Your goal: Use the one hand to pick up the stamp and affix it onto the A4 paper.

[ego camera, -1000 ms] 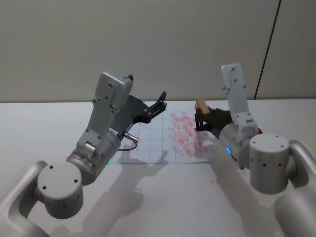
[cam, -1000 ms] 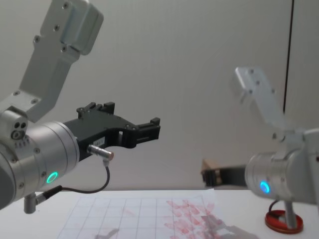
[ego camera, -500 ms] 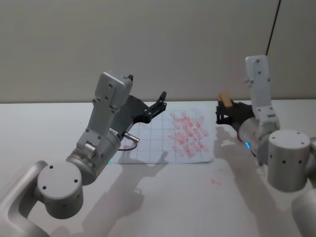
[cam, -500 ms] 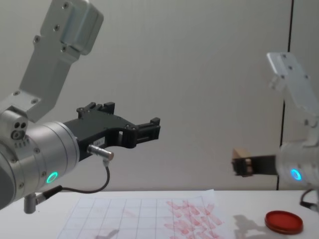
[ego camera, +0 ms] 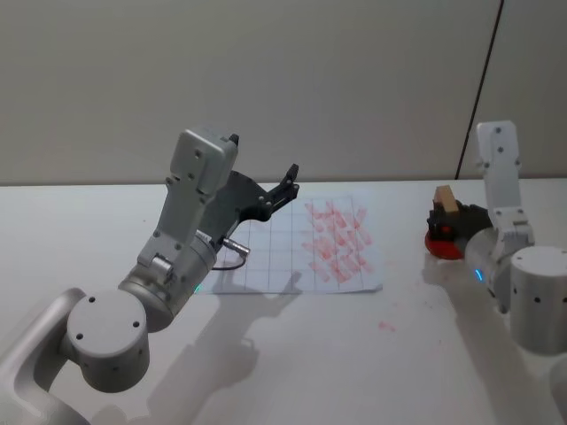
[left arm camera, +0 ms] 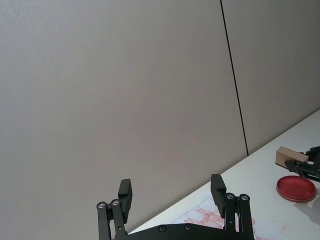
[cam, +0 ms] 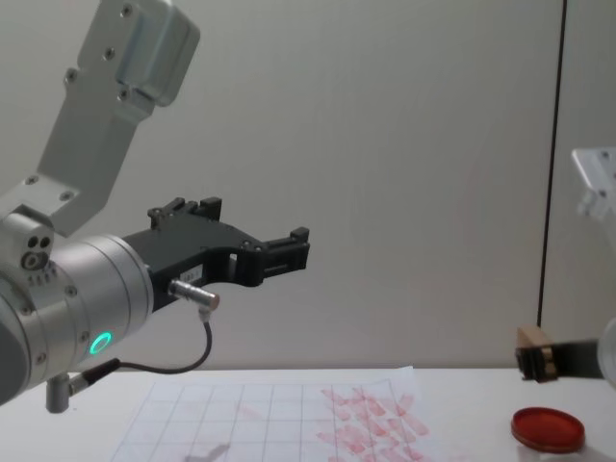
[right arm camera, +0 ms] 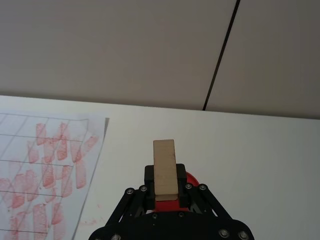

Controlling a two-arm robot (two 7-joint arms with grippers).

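Note:
The stamp [ego camera: 445,197], a small tan wooden block, stands upright between the fingers of my right gripper [ego camera: 446,220], which is shut on it. In the chest view the stamp [cam: 528,339] hangs a little above the red dish [cam: 547,429], apart from it. In the right wrist view the stamp [right arm camera: 165,167] sits in the black fingers, with a sliver of the dish [right arm camera: 190,178] just beyond. The A4 paper [ego camera: 283,257], gridded with red marks, lies to the left of the stamp. My left gripper [ego camera: 289,181] hangs open over the paper's far edge.
The red dish [ego camera: 436,244] sits on the white table [ego camera: 337,354] to the right of the paper. A plain wall stands close behind the table. My left arm's elbow and forearm [ego camera: 190,221] rise over the paper's left part.
My right gripper has carried the stamp to the right, from over the paper's red marks to above the red dish. The left arm has not moved.

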